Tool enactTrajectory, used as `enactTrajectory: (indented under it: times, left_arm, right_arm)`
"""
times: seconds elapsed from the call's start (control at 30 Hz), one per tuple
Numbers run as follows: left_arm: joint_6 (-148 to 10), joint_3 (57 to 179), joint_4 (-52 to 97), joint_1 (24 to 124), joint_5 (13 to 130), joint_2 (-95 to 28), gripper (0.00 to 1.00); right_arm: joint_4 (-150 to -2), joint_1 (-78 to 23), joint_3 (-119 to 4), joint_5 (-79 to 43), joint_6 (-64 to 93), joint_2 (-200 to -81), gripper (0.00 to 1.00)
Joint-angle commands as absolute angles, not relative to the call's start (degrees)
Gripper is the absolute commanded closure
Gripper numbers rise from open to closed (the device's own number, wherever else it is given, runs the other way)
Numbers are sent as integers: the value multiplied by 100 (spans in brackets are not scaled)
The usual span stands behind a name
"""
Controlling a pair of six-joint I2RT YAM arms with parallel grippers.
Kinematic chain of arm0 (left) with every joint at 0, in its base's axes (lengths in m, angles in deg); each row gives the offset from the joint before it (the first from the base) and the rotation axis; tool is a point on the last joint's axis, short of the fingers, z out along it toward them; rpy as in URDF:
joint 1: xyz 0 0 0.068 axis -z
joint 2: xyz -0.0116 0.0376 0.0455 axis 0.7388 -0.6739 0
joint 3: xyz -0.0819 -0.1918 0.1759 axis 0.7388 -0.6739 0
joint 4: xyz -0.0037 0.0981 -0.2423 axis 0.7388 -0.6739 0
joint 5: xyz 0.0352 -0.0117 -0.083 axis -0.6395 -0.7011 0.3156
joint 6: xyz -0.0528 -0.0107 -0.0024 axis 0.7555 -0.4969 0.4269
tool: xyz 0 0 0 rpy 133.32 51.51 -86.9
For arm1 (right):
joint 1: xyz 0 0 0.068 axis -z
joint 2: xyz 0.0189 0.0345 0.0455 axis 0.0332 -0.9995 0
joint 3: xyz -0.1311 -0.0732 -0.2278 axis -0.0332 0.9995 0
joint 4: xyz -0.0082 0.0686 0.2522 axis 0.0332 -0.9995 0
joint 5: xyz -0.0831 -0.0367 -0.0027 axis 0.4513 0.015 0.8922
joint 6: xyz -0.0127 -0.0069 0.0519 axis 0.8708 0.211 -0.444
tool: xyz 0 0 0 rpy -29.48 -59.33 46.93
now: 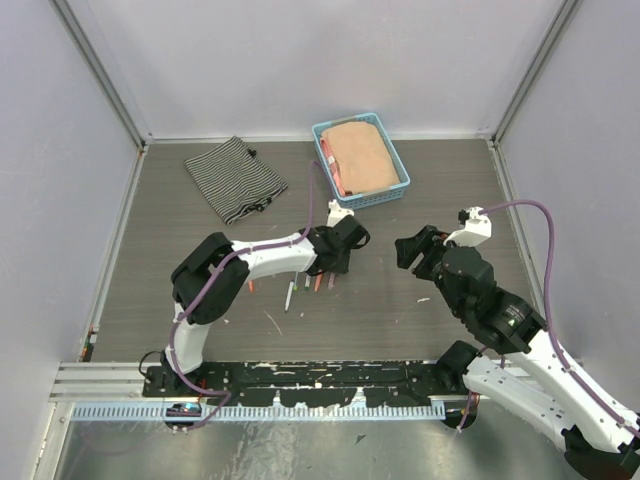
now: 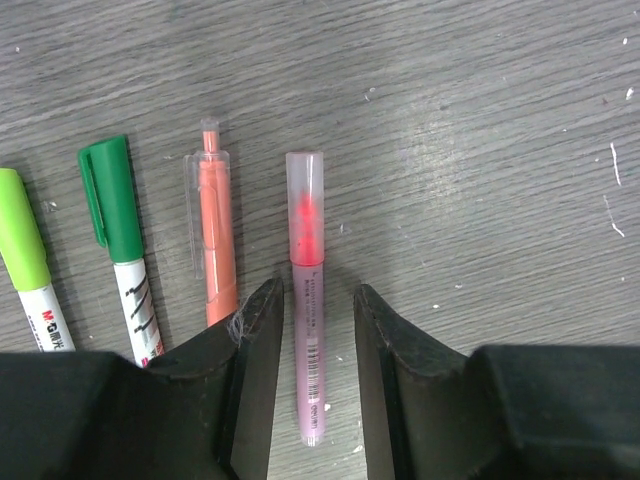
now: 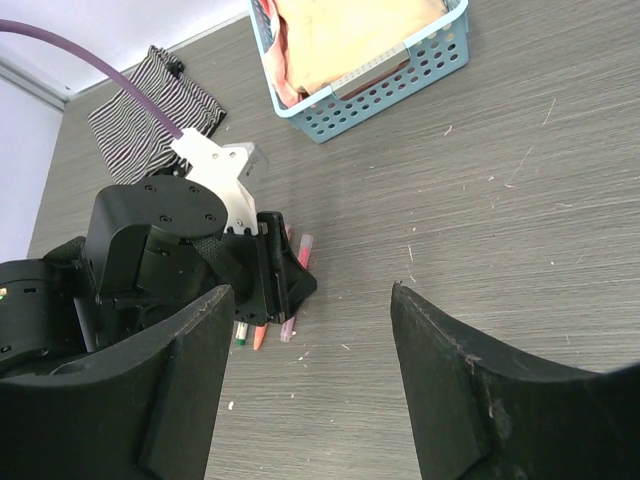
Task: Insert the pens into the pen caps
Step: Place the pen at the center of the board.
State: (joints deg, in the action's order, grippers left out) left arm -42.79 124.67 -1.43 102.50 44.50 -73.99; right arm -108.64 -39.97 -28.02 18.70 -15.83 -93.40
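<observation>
Pink pen (image 2: 305,230) within spread left end effector (image 2: 315,290), right end effector (image 3: 310,290) spread, empty

table (image 1: 420,215): grey wood-grain | on it: pens (image 2: 307,330), blue basket (image 1: 375,196), striped cloth (image 1: 235,178)

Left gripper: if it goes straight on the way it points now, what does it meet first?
Probably the table: the left gripper, open, straddles the pink pen lying there, so the pen would pass between its fingers. Depth is unclear.
</observation>
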Motion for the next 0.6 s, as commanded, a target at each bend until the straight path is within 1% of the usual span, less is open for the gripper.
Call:
enactTrajectory:
  times: [0.0,0.1,0.33,0.57]
  left_arm:
    - [-4394,12840,-440,10274,4632,-7311,58]
    - [-4589,13082,-578,10299,4698,-7038,54]
    - [-5068,13435,-903,10289,4369,-6348,49]
    - [-5413,13035,-1179,10252,3843,-5589,47]
  right_arm:
    - [-10766,-3987,-2934,1804,-1464,-9370,31]
    - [-10772,-3987,-2980,1806,-1389,-9404,31]
    - [-10792,-3987,-2974,1926,-1320,-9383,31]
    - [-10785,-3994,-2988,1916,-1268,-9496,31]
